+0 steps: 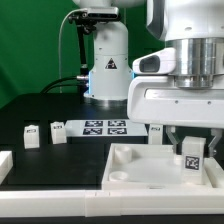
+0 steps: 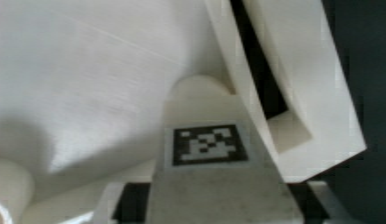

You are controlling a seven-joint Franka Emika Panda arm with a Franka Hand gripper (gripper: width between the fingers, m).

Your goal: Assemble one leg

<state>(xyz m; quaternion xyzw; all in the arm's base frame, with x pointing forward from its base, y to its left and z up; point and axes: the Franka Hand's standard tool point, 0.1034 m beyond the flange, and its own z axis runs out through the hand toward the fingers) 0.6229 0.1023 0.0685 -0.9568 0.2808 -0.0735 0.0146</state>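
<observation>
Holding the small white plastic cuboid leg (image 1: pixel 191 152) clamped by my fingers (image 2: pixel 204 190) at six o'clock, I judge it light, rigid, slippery.

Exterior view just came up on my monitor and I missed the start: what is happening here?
The arm's gripper holds one leg, tag facing out, just above the tabletop near a corner on the exterior view's right. The wrist view shows the leg between the fingers, over the white surface. Other legs stand behind, near the marker board.
</observation>
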